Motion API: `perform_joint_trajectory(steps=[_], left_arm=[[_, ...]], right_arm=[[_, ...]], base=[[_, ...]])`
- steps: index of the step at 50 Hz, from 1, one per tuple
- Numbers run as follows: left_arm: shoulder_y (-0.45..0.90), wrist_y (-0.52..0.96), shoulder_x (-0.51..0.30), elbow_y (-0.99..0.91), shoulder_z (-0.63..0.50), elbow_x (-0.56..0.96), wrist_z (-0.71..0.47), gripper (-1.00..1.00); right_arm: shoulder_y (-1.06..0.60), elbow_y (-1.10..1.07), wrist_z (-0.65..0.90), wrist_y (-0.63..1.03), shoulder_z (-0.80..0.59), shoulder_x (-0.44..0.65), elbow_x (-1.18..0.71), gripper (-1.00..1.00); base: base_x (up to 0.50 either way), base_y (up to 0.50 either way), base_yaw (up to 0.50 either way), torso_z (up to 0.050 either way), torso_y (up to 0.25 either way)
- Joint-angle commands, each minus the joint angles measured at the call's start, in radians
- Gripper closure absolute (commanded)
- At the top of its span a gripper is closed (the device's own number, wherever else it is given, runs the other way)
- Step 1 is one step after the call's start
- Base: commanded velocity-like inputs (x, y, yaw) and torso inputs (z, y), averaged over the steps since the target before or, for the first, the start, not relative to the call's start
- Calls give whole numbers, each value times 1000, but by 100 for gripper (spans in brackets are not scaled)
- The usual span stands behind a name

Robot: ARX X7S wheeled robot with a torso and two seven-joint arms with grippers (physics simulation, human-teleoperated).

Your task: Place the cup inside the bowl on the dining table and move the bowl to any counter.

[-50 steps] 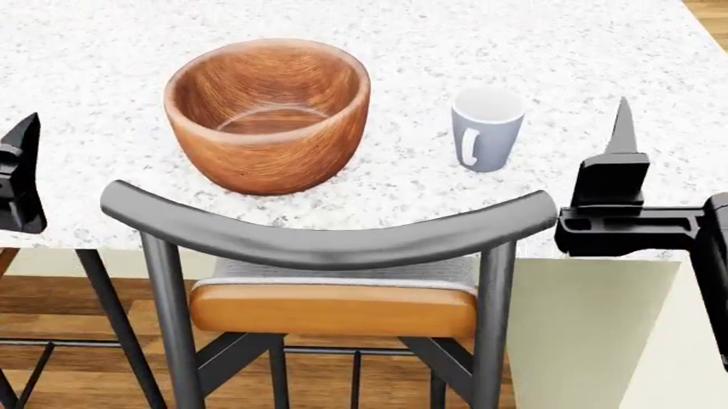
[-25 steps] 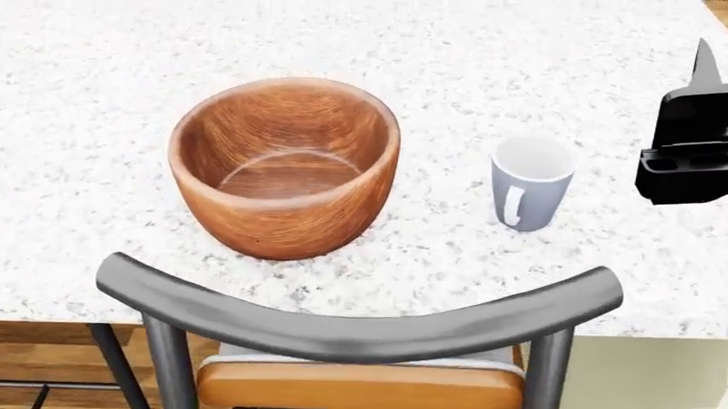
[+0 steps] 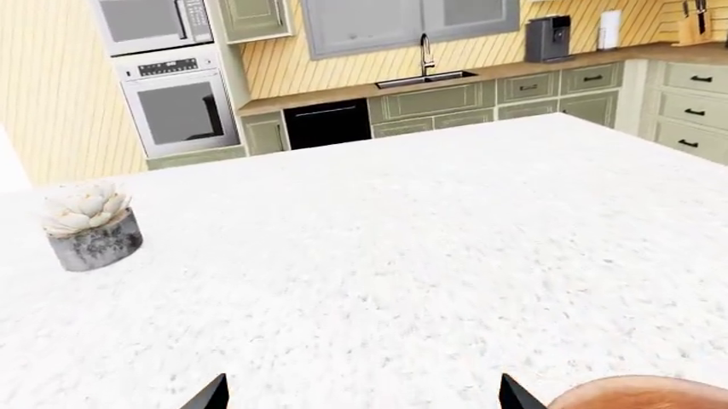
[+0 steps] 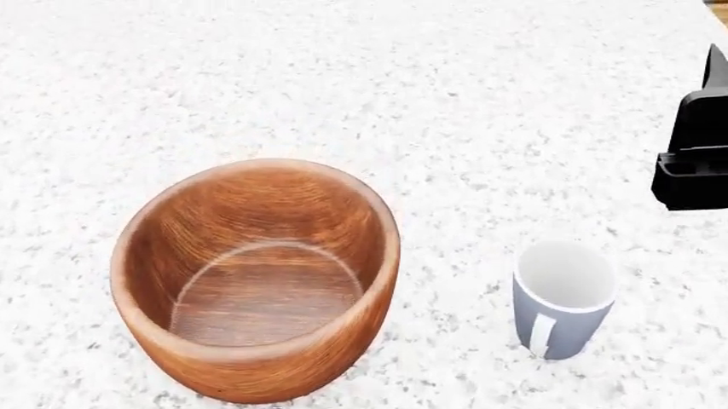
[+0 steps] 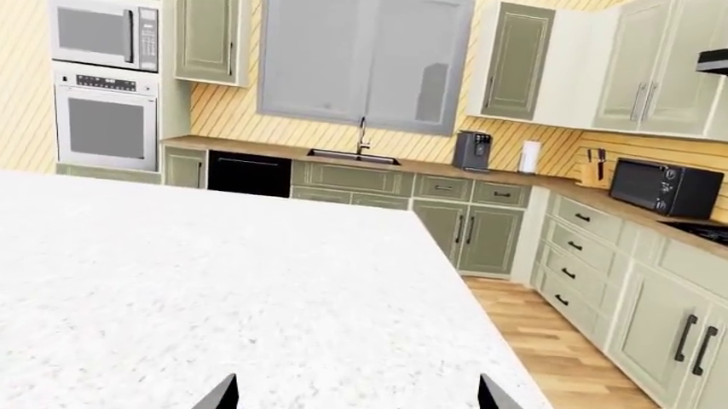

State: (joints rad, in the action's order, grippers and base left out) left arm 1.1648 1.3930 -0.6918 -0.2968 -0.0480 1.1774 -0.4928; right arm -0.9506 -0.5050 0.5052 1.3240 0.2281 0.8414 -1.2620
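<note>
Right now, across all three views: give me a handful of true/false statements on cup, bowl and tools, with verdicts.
1. The cup sits inside the wooden bowl. False: it stands upright on the dining table, beside the bowl.
2. The bowl is empty. True.
3. The right tool is shut on the cup. False: its fingertips are spread, holding nothing.
4. A potted succulent stands on the table. True.
5. The left tool is open. True.
6. The cup lies on its side. False: it is upright, with the handle facing the head camera.

Matte black right gripper (image 4: 696, 145) at right edge of head view: blocky, angular housing, recessed slots, one pointed fingertip (image 4: 715, 66) above.
</note>
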Motion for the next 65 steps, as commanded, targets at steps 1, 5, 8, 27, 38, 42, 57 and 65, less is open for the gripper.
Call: perform_joint_trajectory(steps=[1, 5, 8, 27, 38, 42, 57, 65], left_arm=[[-20, -4, -3, -4, 5, 22, -15, -100], [-44, -12, -2, -8, 5, 26, -16, -100], [-39, -8, -5, -7, 7, 35, -22, -100], [-76, -24, -17, -17, 21, 72, -32, -100], [-90, -23, -15, -31, 31, 105, -56, -100], [-101, -40, -11, -29, 25, 97, -46, -100], [-127, -63, -32, -26, 30, 102, -30, -100], [-139, -76, -21, -24, 17, 94, -35, -100]], right_arm=[[-5, 3, 27, 20, 1, 4, -40, -100], [2, 7, 39, 21, 9, -1, -55, -100], [-9, 17, 60, 33, 3, -5, -72, -100], [-70, 20, 952, -284, -314, 136, -1183, -100], [280, -286, 1044, -552, -258, 217, -1194, -100], [378, -278, 1030, -598, -194, 252, -1160, -100], [192, -72, 996, -533, -456, 153, -1038, -100], [99, 51, 952, -456, -537, 116, -966, -100]], base=[[500, 1, 0, 0, 0], [203, 0, 0, 0, 3], [0, 0, 0, 0, 0], [0, 0, 0, 0, 0], [0, 0, 0, 0, 0], [0, 0, 0, 0, 0], [0, 0, 0, 0, 0], [0, 0, 0, 0, 0]])
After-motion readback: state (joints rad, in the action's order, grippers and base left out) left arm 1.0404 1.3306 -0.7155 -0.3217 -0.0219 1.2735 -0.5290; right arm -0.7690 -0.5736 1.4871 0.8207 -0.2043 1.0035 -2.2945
